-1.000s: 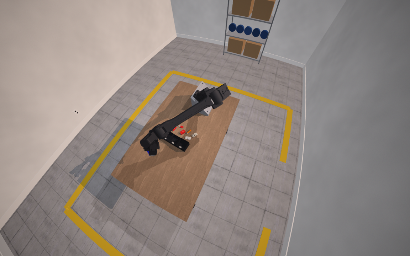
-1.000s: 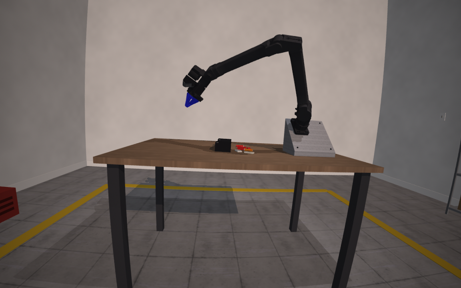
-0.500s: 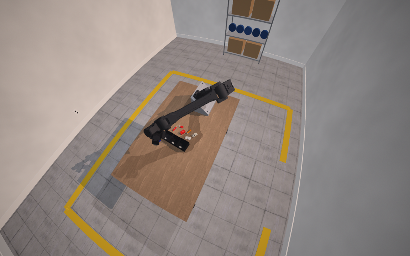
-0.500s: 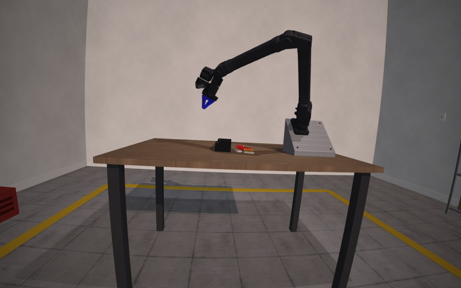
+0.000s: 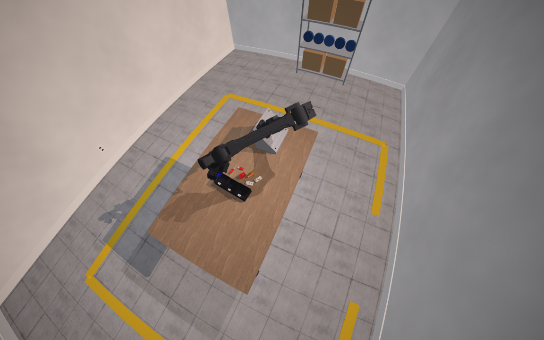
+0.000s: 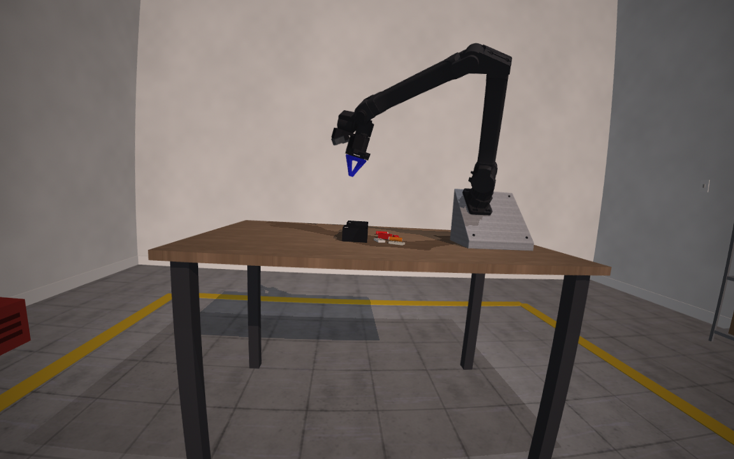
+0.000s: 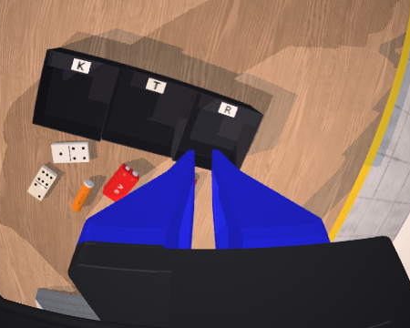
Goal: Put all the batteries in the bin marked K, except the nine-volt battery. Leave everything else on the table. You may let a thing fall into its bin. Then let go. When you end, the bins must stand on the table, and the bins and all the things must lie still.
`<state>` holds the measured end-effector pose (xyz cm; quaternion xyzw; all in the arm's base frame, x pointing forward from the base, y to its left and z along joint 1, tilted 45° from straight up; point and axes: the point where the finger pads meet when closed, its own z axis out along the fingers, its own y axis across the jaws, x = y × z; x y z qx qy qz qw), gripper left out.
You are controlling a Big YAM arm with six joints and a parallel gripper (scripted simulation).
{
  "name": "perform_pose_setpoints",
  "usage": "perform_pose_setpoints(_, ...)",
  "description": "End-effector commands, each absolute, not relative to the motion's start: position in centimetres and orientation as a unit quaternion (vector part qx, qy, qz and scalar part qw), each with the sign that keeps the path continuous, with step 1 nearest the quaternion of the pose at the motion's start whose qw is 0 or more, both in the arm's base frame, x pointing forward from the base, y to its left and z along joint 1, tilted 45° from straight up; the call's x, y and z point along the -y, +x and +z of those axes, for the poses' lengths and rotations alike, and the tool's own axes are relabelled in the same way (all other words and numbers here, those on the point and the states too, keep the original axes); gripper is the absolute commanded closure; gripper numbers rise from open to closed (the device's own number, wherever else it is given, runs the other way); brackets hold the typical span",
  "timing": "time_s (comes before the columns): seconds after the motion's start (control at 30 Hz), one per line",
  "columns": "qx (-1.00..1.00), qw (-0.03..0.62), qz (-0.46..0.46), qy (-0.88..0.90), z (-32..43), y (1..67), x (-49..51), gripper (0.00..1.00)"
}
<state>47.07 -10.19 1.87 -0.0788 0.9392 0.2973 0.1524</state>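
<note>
Top view: the gripper hangs over the black bin row on the wooden table, batteries at its 2 o'clock.

Exterior view: blue fingers nearly together, holding nothing, high above the bins.

Wrist view: bin K at 10 o'clock; orange battery and red nine-volt battery beside two dominoes.

bins: K, T, R in a row on the worktop
dominoes, batteries: beside the K end
</note>
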Motion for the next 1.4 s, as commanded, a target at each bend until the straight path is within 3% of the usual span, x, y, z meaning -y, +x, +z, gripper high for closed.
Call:
perform_pose_setpoints(0.0, -0.941, 0.141, 0.302, -0.060, 3.2, 44.4, 11.4, 0.92)
perform_pose_setpoints(0.3, -0.938, 0.087, 0.335, -0.028, 3.8, 39.3, 10.0, 0.92)
perform_pose_setpoints(0.37, -0.931, 0.040, 0.364, -0.002, 3.1, 37.5, 9.4, 0.92)
perform_pose_setpoints(0.53, -0.933, 0.051, 0.357, -0.007, 4.6, 35.0, 8.5, 0.92)
perform_pose_setpoints(0.67, -0.925, 0.016, 0.379, 0.015, 5.4, 31.9, 7.4, 0.92)
perform_pose_setpoints(1.37, -0.928, 0.027, 0.371, 0.005, 5.6, 34.6, 7.1, 0.92)
